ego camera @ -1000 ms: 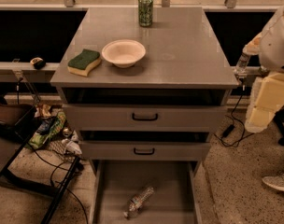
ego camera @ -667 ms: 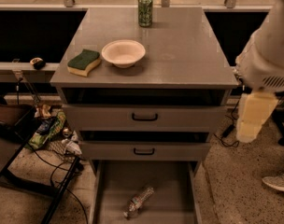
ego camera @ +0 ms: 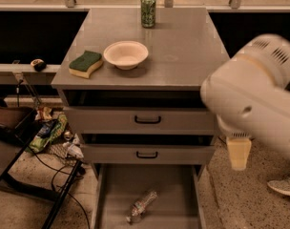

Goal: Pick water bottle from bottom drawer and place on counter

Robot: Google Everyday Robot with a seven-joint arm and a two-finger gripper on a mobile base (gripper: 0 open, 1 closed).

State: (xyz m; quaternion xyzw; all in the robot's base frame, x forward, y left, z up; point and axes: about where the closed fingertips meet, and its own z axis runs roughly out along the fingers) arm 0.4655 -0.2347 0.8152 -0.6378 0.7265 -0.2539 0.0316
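The water bottle (ego camera: 141, 205), small, clear and crinkled, lies on its side on the floor of the open bottom drawer (ego camera: 170, 191), near the front middle. The counter (ego camera: 183, 46) is the grey slab on top of the cabinet. My white arm (ego camera: 259, 99) fills the right side and covers the cabinet's right edge. Its pale end piece, the gripper (ego camera: 239, 154), hangs below the arm to the right of the drawers, above and right of the bottle and apart from it.
On the counter stand a green can (ego camera: 148, 11) at the back, a white bowl (ego camera: 125, 54) and a green-yellow sponge (ego camera: 86, 63) at the front left. Two shut drawers with black handles (ego camera: 147, 119) sit above the open one. Cables and clutter (ego camera: 49, 135) lie left; a shoe (ego camera: 283, 185) lies right.
My arm has swung left and lower, and now looms much larger, covering the cabinet's right edge. The bottle and the counter objects have not moved.
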